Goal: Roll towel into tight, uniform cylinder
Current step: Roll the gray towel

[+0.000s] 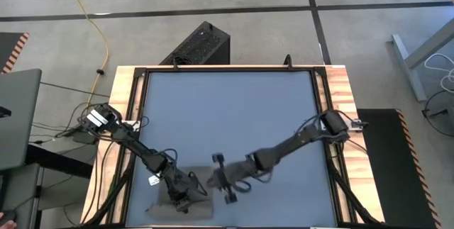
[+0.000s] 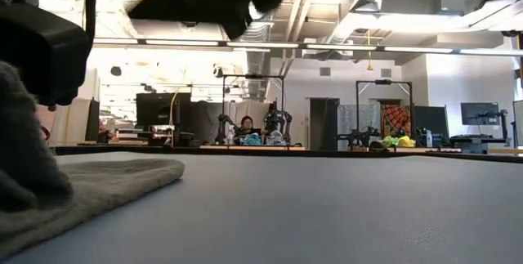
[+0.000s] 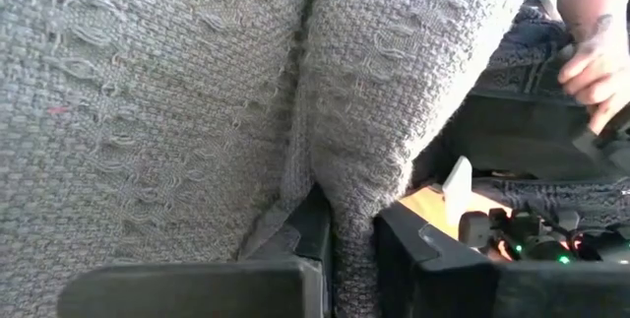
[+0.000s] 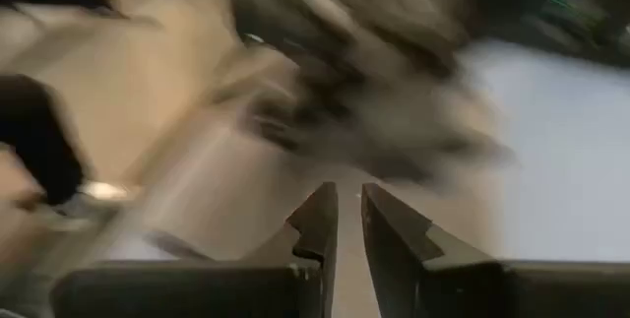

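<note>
Here the towel [image 1: 186,199], still mostly flat, lies at the table's [image 1: 234,108] near edge, toward its left corner. The left gripper [image 3: 345,244] is clamped on a fold of it. The right gripper [image 4: 348,222], just beside the towel, has its fingers slightly apart and, as far as the blurred wrist view shows, empty. Pulling one-handed could skew the roll. No containers appear.

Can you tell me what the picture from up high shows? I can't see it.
Two dark robot arms reach over a grey-blue table to a grey-brown towel at its near edge. The left hand is on the towel, and the right hand is at the towel's right end.
</note>
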